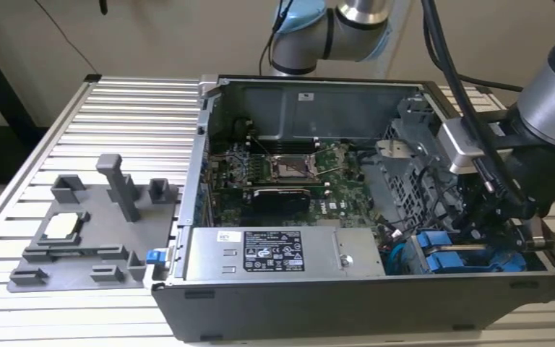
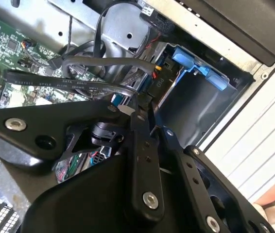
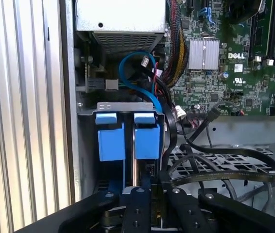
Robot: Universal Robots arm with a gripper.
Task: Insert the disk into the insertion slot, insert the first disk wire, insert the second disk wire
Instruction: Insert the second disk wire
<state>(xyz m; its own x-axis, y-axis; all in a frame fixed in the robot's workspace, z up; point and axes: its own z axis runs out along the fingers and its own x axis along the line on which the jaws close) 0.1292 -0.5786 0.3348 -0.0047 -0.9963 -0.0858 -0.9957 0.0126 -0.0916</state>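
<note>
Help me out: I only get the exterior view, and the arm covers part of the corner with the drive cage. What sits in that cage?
Observer: In the first wrist view, a blue carrier and a second blue carrier stand side by side inside the grey cage, with their fronts level.
Operator: Any wire going there?
Observer: A blue cable arcs from beside the power supply box down to the cage's rim, next to the second blue carrier.
Operator: Other wires?
Observer: In the second wrist view, black cables cross above the green board toward the cage.
</note>
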